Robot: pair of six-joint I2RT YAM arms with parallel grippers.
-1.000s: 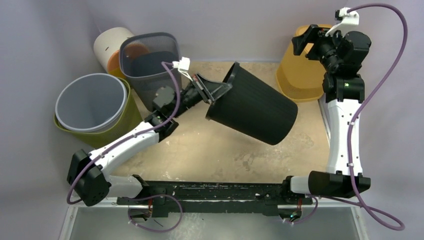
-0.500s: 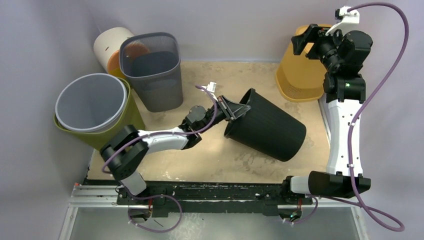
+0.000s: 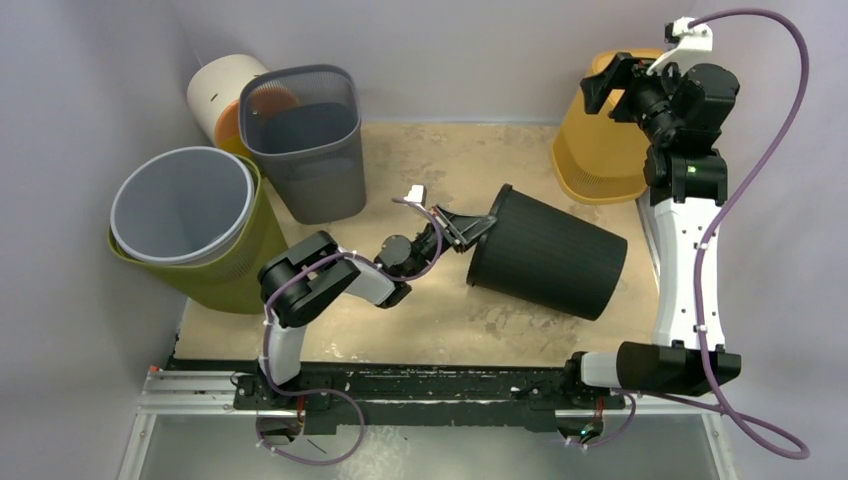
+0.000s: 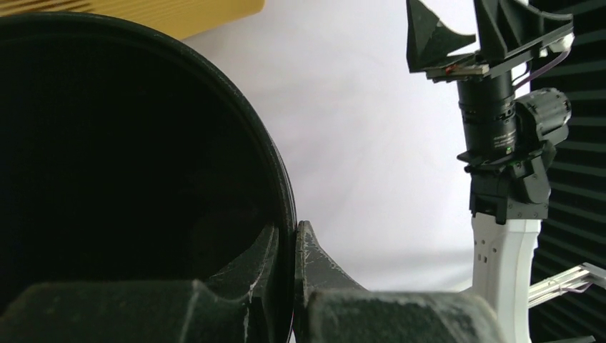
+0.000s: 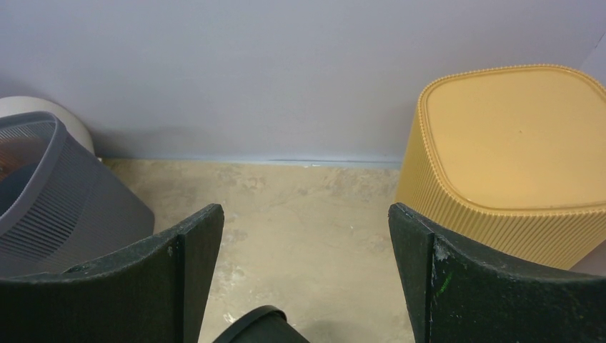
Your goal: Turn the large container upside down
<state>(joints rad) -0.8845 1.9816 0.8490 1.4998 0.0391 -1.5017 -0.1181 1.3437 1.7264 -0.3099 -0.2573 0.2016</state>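
Down and toward 3 o'clock went the black bin [image 3: 548, 252] in the last second, and the left arm folded in close to its base. The bin was no longer held up high. It looked to be lying on its side near the middle of the bench [image 3: 430, 160], with its mouth facing 9 o'clock and its bottom toward 3 o'clock.

The left pincer [image 3: 478, 224] was pinching the rim [image 4: 284, 187], one finger inside the bin and one outside. The right pincer [image 3: 603, 83] was spread wide and held nothing, up high at 1 o'clock.

The job was about half done, I think. To finish well, the left pincer should hold on tight, because the bin is big and the rim is thin. It should turn the mouth down toward the bench while the bottom swings up and over. A slow turn would be best, so the rim does not slip out.

Room was tight on one side. The right arm [image 3: 685, 250] stood just beside the bin's bottom at 3 o'clock, at the bench edge. The yellow bin [image 3: 600, 150] sat near at 1 o'clock. The mesh bin [image 3: 305, 140] was well apart at 10 o'clock. The most bare bench was at 12 o'clock and in the middle, so that was the safest place to tip it.
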